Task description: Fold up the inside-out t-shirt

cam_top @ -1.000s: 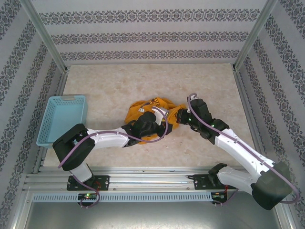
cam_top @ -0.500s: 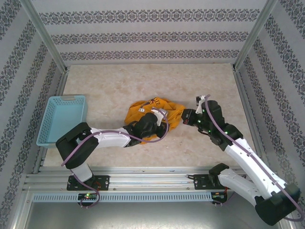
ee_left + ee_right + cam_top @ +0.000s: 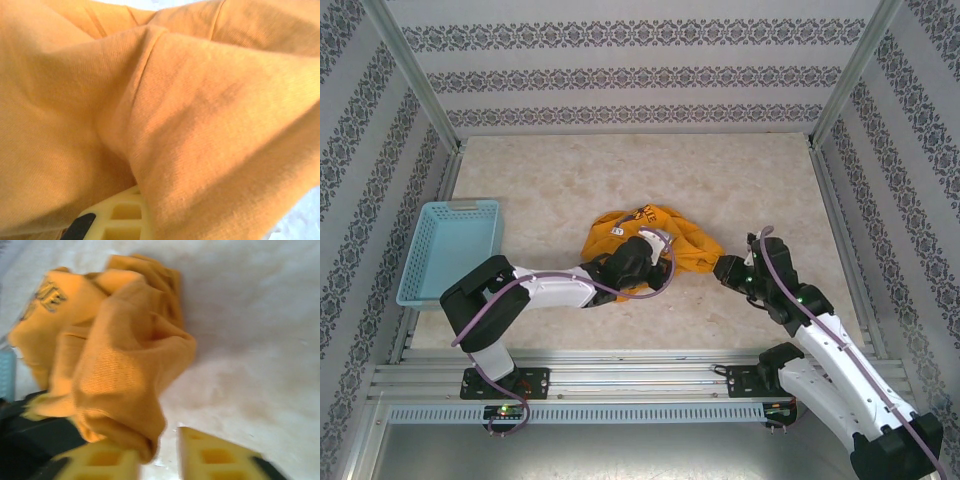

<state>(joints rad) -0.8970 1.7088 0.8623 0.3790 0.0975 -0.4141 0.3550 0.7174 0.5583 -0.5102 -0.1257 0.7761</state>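
The inside-out t-shirt (image 3: 655, 232) lies crumpled in an orange heap at the middle of the table, with a bit of dark lettering (image 3: 645, 212) on its far side. My left gripper (image 3: 656, 254) is buried in the near side of the heap. In the left wrist view orange cloth (image 3: 175, 100) covers the jaws, with one cream finger (image 3: 120, 217) showing; it is shut on the cloth. My right gripper (image 3: 726, 268) sits at the shirt's right tip. Its fingers stand apart (image 3: 160, 452), and a fold of the shirt (image 3: 120, 365) rests on the left fingertip.
A light blue basket (image 3: 455, 255) stands at the table's left edge. Patterned walls and metal posts enclose the table. Bare marble surface lies beyond and to the right of the shirt.
My right gripper drew back to the right and toward the near edge, then its jaws parted. The shirt's right end stretched out after it. My left gripper closed in the cloth.
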